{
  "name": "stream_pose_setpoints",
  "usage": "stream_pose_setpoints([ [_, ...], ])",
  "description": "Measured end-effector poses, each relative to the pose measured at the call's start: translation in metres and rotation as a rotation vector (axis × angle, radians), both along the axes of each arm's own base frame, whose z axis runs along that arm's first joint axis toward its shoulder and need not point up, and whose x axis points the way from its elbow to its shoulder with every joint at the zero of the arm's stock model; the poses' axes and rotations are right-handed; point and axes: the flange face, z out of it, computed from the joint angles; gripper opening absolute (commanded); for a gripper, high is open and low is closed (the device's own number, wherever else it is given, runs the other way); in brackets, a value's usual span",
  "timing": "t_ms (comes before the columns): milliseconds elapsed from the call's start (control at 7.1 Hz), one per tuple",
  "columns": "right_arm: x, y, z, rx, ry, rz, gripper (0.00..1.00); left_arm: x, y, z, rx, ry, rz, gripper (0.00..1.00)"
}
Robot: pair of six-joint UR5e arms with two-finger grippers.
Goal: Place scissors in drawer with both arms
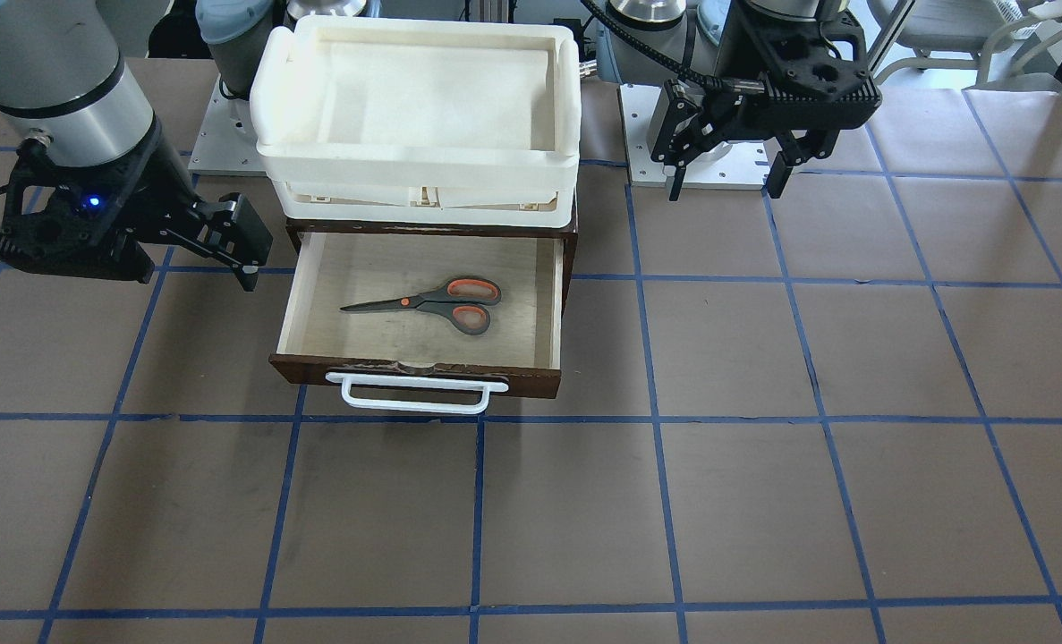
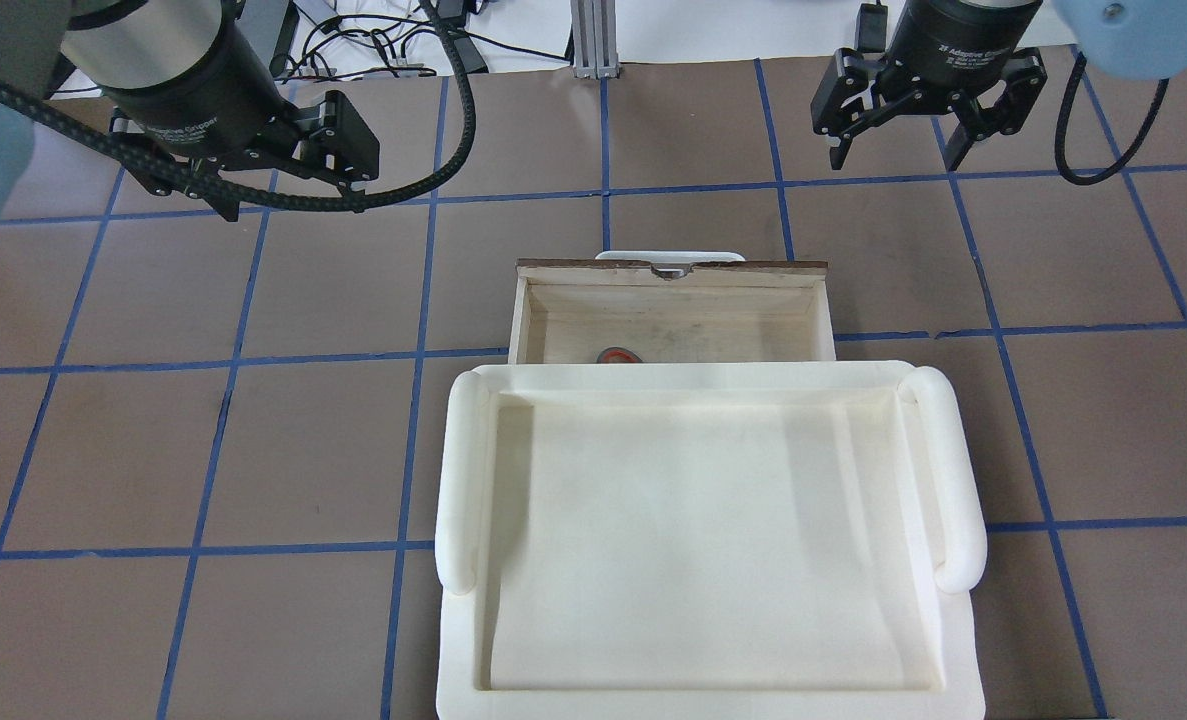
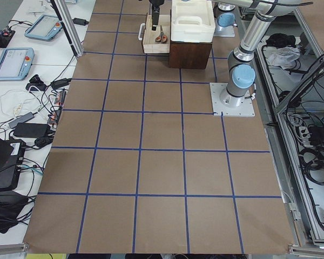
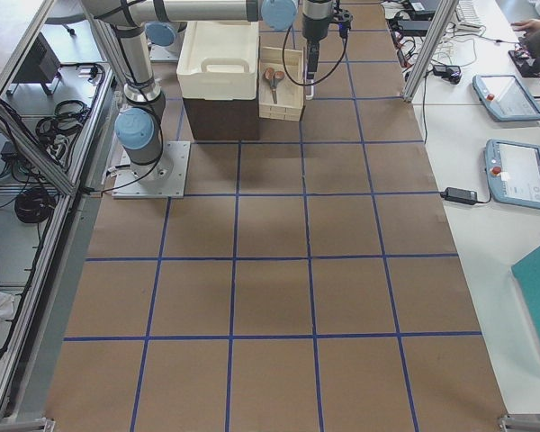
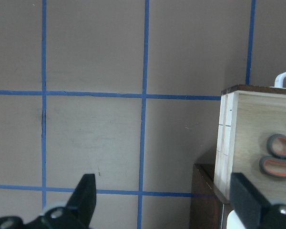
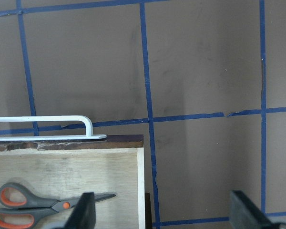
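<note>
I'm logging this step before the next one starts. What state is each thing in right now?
drawer: pulled open.
scissors: blades shut, lying flat inside the drawer.
left tool: open, holding nothing.
right tool: open, holding nothing.
white tray: upright, sitting above the drawer.

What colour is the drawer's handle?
White. The handle shows best in the front-facing view.
</note>
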Motion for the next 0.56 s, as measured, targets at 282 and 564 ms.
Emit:
stream_pose_setpoints([
  [282, 0.0, 0.0054, 0.0083, -0.014, 0.0, -0.003, 1.0, 0.0001, 0.0007, 0.0001, 0.0, 0.0, -0.004, 1.0],
  [564, 0.0, 0.0076, 0.0116, -0.02, 0.0, 0.002, 1.0, 0.0, 0.0009, 0.0, 0.001, -0.002, -0.006, 1.0],
])
